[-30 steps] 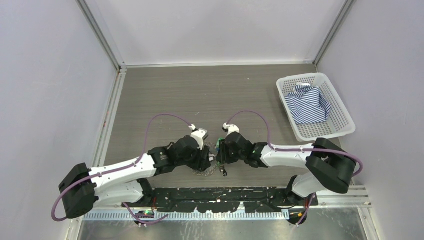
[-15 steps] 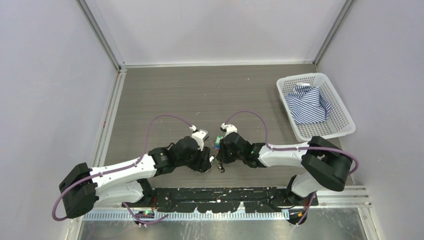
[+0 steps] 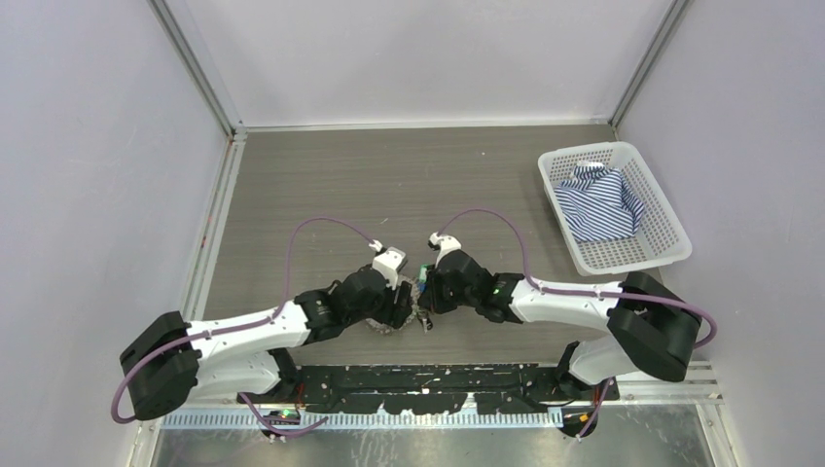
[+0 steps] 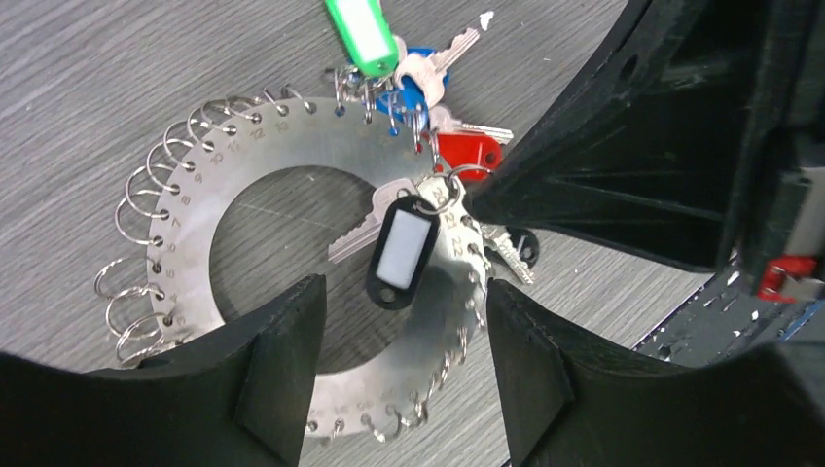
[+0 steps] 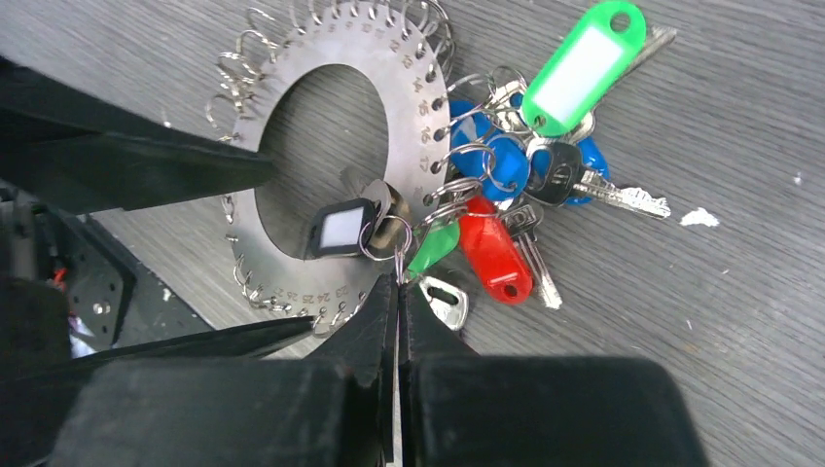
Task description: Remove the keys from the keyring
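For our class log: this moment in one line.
left gripper: open over keyring | right gripper: shut on split ring | keys: on keyring

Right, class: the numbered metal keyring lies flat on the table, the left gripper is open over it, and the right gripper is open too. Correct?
Not quite: the right gripper is shut, fingertips together at the edge of the keyring, as the right wrist view shows. The left gripper is open over it.
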{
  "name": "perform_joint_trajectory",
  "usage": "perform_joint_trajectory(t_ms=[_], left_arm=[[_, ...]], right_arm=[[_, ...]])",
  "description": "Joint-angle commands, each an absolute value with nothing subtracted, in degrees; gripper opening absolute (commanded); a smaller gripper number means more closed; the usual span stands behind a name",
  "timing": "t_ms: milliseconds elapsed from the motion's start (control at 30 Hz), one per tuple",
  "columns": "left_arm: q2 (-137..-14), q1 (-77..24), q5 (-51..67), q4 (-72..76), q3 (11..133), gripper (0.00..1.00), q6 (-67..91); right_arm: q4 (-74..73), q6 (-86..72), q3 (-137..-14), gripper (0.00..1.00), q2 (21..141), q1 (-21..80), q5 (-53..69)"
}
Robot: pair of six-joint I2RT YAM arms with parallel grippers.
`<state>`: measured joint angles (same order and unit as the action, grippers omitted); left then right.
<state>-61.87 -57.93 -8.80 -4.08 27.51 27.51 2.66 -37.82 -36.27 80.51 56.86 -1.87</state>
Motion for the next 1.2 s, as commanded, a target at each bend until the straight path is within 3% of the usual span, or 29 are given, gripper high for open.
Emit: perform_joint_trajectory(t_ms=[0, 733, 867, 1167], left_arm=[[-64.25, -57.57, -6.75, 2.69, 27.72, 0.63, 24.22], [-68.24, -57.57, -9.6, -4.72, 29.57, 0.67, 22.74], [-69.39, -57.7, -10.64, -4.59, 29.44, 0.6, 22.89], [-70.0, -59.56, -16.55, -4.44, 29.95, 0.32, 21.16]], right_arm=[[2.48, -36.99, -39.69, 0.01, 77.52, 56.26, 1.51], [-1.49, -36.29, -43.32, 0.01, 78.16, 54.69, 2.97], [-1.07, -36.45, -43.35, 0.01, 78.59, 54.63, 3.0], [-0.2, -36.63, -43.75, 0.01, 79.75, 54.53, 3.25]])
